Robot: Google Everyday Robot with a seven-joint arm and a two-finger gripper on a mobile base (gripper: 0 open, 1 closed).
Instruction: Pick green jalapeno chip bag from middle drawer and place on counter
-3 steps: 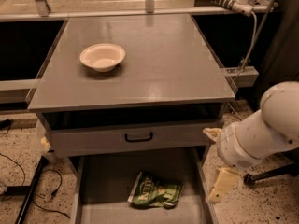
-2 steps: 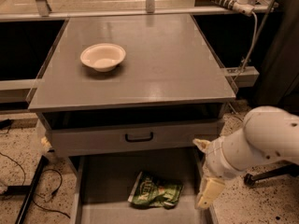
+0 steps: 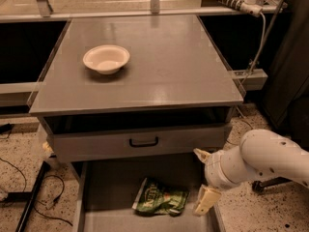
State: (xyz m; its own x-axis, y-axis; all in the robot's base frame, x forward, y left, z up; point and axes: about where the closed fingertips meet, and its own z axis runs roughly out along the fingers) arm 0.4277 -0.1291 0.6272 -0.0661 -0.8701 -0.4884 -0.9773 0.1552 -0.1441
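**A:** Where is the bag (image 3: 161,202) lying?

**B:** It's lying in the open drawer (image 3: 108,187), at the near end, right of centre.

**A:** And the gripper (image 3: 203,178)?

**B:** It's hanging just right of the bag, jaws standing apart, holding nothing.

**A:** Which step, then?

**B:** I'm judging it the reach. Next it's needing to go left and down over the bag, then close. The counter (image 3: 164,76) comes later.

Arm (image 3: 273,154): smooth white rounded shell, thick and tube-shaped, with a ribbed white collar at the wrist end. Gripper (image 3: 198,181), low at right of the view: two cream-tan blocky fingers (image 3: 206,200), spread apart.
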